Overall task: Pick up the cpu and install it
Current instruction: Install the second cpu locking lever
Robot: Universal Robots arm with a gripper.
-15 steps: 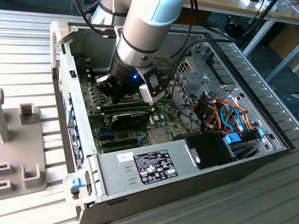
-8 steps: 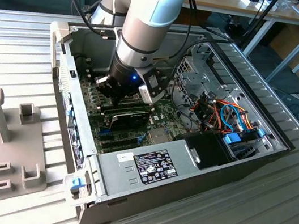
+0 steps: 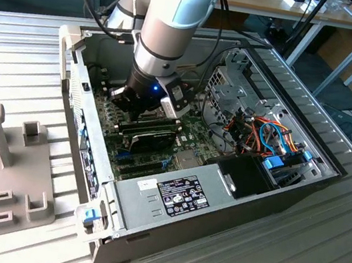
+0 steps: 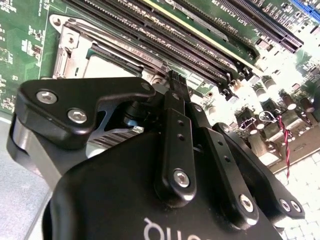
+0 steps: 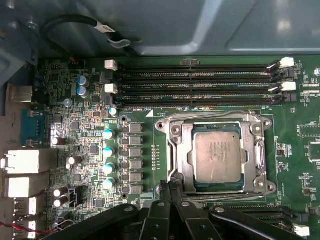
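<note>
My gripper point(image 5: 170, 186) is sitting closed and empty just beside the socket frame point(image 5: 176, 150); cpu point(image 5: 219, 157) is lying seated inside it.

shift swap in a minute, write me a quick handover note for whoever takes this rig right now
Pincer: fingers together, holding nothing, low over the motherboard inside the open computer case, next to the socket frame.
CPU: lies flat in the socket, silver top up, inside the frame.
Done: CPU is seated in the socket.
Left: whether the frame is latched can't be told from these views; check it. RAM slots above the socket hold no modules.
</note>
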